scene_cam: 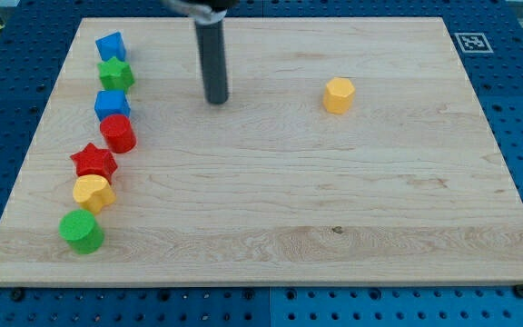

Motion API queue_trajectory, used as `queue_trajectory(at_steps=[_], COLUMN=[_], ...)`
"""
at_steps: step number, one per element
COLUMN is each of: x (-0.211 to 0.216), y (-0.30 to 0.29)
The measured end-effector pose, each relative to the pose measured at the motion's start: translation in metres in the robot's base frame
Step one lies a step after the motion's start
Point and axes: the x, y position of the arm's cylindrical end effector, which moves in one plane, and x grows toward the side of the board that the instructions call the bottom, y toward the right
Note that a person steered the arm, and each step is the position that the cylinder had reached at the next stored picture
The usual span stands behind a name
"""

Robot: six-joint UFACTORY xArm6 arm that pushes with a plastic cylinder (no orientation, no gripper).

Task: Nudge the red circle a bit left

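The red circle (pixel 117 133) is a short red cylinder near the board's left side, in a column of blocks. It touches a blue block (pixel 112 104) just above it. A red star (pixel 93 163) lies just below and left of it. My tip (pixel 216 101) is the lower end of a dark rod, to the right of the red circle and slightly higher in the view, well apart from it.
The left column also holds a blue block (pixel 111 45) at the top, a green star (pixel 115 74), a yellow block (pixel 93 193) and a green cylinder (pixel 82 231). A yellow hexagon (pixel 339 94) sits alone at the right. The wooden board (pixel 334 200) rests on a blue pegboard.
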Motion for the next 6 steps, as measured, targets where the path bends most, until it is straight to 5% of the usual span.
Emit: queue_trajectory(at_steps=[3,6], x=[0.044,0.044], y=[-0.045,-0.066])
